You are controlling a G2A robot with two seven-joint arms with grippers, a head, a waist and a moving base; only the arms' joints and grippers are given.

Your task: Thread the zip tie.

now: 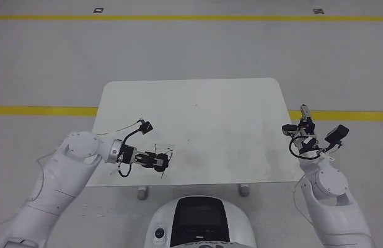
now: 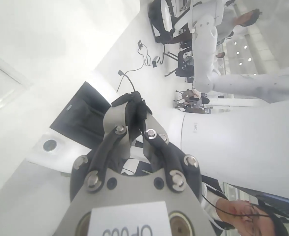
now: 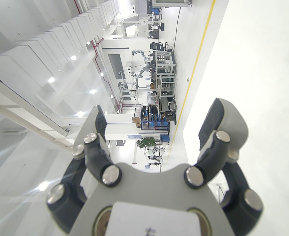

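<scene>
- Left gripper (image 1: 160, 162): low over the near left part of the table (image 1: 216, 118), jaws pinched together on the zip tie (image 2: 120, 72).
- Zip tie: a thin black strap standing out past the left fingertips, with its small square head at the far end, clear of the pads. A second thin strand runs down from the head. Whether the tail has already entered the head cannot be told.
- Right gripper (image 3: 158, 109): just off the table's right edge, well apart from the tie, jaws spread wide and holding nothing.
- Step in hand, as judged: moving the tie with the left hand so that the tail can be fed through the head.
- Doing it well (left): hold the clamp firm, so the strap does not twist, and turn the head so that its slot faces the other arm.
- Doing it well (right): take the tail close to its tip, where the strap flexes least, and line it up with the slot before pushing. A thin strap is likely to buckle if driven in at an angle.
- Count: one table, one zip tie, two grippers, of which one is loaded and one is free.
</scene>
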